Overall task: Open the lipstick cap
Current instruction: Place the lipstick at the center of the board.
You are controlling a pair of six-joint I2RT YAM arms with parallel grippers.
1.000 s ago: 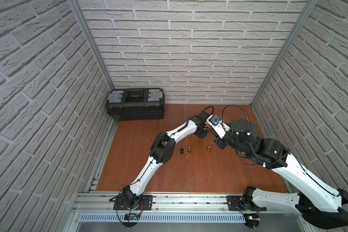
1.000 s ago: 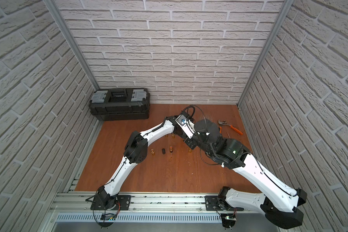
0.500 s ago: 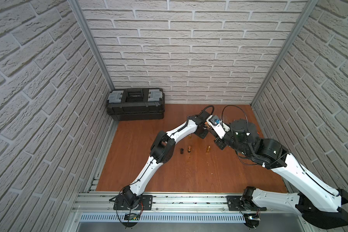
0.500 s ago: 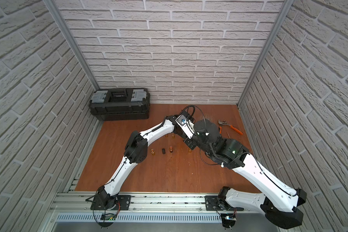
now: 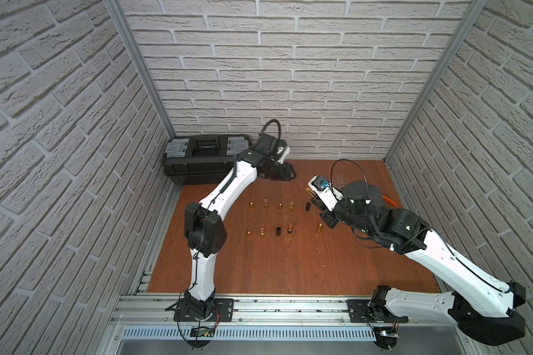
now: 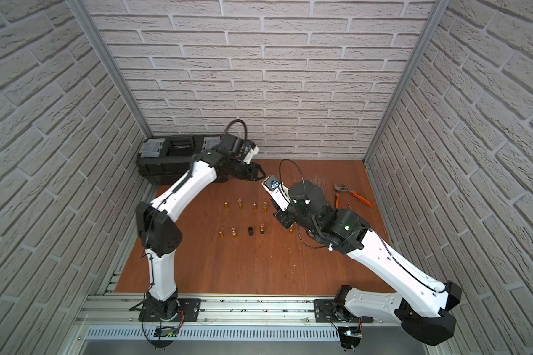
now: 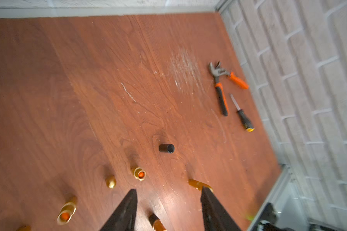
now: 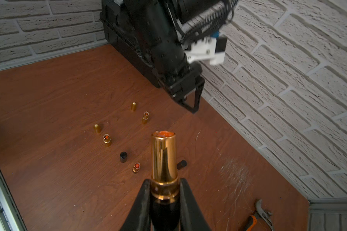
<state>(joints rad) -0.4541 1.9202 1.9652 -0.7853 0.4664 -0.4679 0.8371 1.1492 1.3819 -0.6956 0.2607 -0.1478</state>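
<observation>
- My right end effector (image 8: 164, 183) is shut tight on the lipstick (image 8: 164, 156). It grips low down, on the gold ring just above the black base.
- The lipstick is up in the air over the tabletop (image 5: 259, 270).
- Cap looks off already: the gold tube is bare, w/ orange stuff at the tip.
- My left end effector (image 7: 168, 191) is open w/ nothing in it, up by the black toolbox (image 5: 203, 156).
- The lipstick is prob. small, light, hard & shiny, so slippy. The orange tip looks soft, so don't touch it. Best hold is the base, not the gold tube.
- A black cap (image 7: 166, 148) lies on its side on the tabletop, prob. this one's.
- Little gold lipsticks (image 5: 290, 206) stand in rows below, easy to knock over.
- Pliers (image 7: 218, 88) & screwdriver (image 7: 242, 118) lie by the side wall, not in the way.
</observation>
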